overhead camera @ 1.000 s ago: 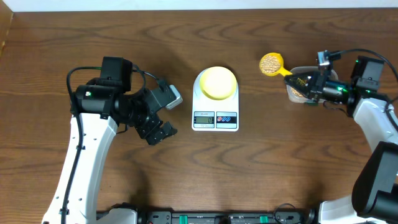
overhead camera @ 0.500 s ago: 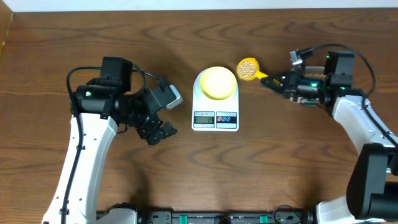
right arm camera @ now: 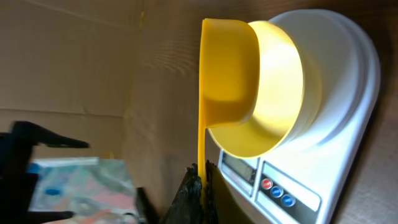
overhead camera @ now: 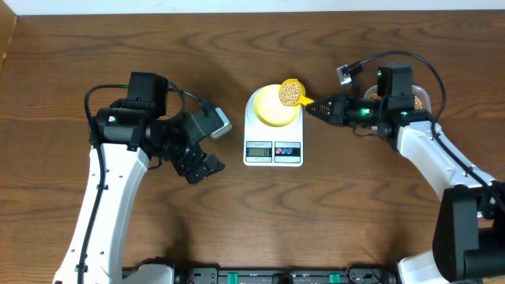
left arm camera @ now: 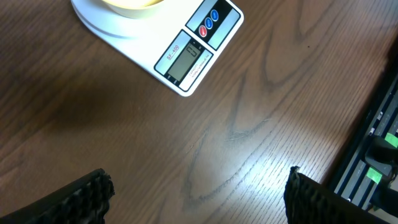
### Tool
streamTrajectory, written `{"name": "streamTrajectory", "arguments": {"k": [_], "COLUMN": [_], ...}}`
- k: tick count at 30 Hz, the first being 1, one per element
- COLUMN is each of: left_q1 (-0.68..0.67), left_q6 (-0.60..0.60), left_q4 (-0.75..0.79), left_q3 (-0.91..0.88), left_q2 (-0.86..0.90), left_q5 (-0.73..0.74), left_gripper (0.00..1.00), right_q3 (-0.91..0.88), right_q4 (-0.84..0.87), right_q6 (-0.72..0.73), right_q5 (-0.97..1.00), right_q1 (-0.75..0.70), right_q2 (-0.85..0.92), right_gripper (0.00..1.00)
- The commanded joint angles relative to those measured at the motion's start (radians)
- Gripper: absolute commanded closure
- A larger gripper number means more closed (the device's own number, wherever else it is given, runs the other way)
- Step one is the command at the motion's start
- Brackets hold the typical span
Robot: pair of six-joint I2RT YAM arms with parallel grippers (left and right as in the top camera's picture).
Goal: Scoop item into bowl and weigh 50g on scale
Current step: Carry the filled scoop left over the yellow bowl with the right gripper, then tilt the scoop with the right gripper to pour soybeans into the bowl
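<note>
L arm (overhead camera: 109,185) bent, L tool (overhead camera: 207,168) wide open. R arm (overhead camera: 430,154) stretched inward, R tool (overhead camera: 318,109) clamped on scoop (overhead camera: 291,92) handle.

The dark brown wooden table (overhead camera: 371,213), its grain plain, has a soft sheen. The white rounded-rectangular plastic scale (left arm camera: 186,59) is smooth, faintly glossy. The bright yellow plastic scoop (right arm camera: 227,68) and pale-yellow round bowl (right arm camera: 283,71) look smooth.

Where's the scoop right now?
Overhead view: the loaded yellow scoop is held by the right hand over the right edge of the bowl on the scale.
</note>
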Motion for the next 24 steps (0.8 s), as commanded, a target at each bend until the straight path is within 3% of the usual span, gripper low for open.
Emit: {"name": "streamTrajectory", "arguments": {"k": [1, 24], "left_q1": [-0.002, -0.002], "left_q6": [0.009, 0.009], "left_q4": [-0.003, -0.003], "left_q3": [-0.005, -0.005], "left_q2": [-0.001, -0.001], "left_q5": [-0.006, -0.006], "left_gripper": [0.10, 0.10], "right_q3": [0.008, 0.008], "right_q4": [0.006, -0.026], "right_q6": [-0.117, -0.529], "right_q5": [0.061, 0.192], "right_q1": [0.026, 0.102], "right_q2": [0.002, 0.002], "right_gripper": [0.99, 0.99]}}
